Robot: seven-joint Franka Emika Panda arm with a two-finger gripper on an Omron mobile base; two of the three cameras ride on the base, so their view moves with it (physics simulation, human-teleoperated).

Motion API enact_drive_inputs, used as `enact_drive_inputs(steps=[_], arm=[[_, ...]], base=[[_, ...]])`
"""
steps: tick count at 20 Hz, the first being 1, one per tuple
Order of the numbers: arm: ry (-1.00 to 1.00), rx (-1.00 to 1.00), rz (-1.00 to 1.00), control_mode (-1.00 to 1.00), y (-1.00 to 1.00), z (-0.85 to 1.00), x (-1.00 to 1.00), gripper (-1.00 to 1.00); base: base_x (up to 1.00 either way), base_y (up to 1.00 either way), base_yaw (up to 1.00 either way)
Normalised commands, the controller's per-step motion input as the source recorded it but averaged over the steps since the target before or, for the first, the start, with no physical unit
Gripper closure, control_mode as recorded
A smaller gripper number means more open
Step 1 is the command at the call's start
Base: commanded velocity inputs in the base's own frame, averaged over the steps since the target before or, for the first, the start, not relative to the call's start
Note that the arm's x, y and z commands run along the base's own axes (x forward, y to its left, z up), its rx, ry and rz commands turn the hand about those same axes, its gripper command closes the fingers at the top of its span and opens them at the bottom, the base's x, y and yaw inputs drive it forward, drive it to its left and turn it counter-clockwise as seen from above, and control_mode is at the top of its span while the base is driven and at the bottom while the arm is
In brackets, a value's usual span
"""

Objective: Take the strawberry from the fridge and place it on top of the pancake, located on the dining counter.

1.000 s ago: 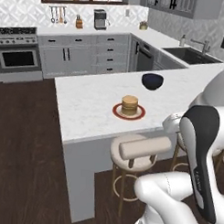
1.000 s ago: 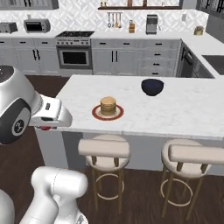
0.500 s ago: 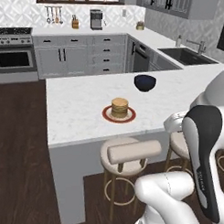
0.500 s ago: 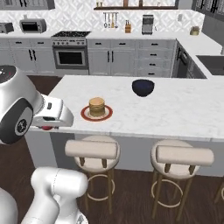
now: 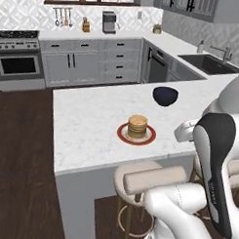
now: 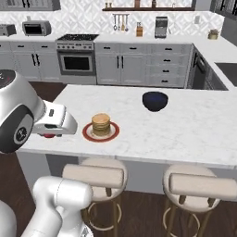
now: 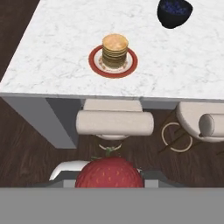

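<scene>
Short of the counter [image 7: 52, 52], the strawberry [image 7: 109, 173] is apparently pinched in the hand [image 6: 48, 135], so fetching is done and only placement on the pancake [image 7: 115, 50] remains.

Dark bowl [image 5: 165, 95] upright (well apart from the stools [image 6: 94, 176]) — oven [image 6: 77, 62] behind.

The arm is glossy white, built of rounded, bulging segments. Its upper link [image 5: 215, 168], which rises beside the dining counter [image 5: 92, 120], carries a long black band down its side. A large round joint cap [image 6: 18, 132] near the counter's edge is dark grey with a small white logo.
</scene>
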Motion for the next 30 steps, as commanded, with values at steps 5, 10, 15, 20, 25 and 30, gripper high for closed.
enact_drive_inputs(steps=[5, 10, 15, 20, 25, 30], arm=[[0.00, 0.00, 0.00, 1.00, 0.00, 0.00, 0.00, 1.00], [0.00, 0.00, 0.00, 1.00, 0.00, 0.00, 0.00, 1.00], [0.00, 0.00, 0.00, 1.00, 0.00, 0.00, 0.00, 1.00], [0.00, 0.00, 0.00, 1.00, 0.00, 0.00, 0.00, 1.00], [0.00, 0.00, 0.00, 1.00, 0.00, 0.00, 0.00, 1.00], [0.00, 0.00, 0.00, 1.00, 0.00, 0.00, 0.00, 1.00]], base=[[0.47, -0.10, 0.13], [0.11, -0.34, 0.00], [0.04, -0.32, 0.00], [0.22, 0.17, 0.04], [0.25, 0.16, 0.12], [0.21, 0.07, 0.06]])
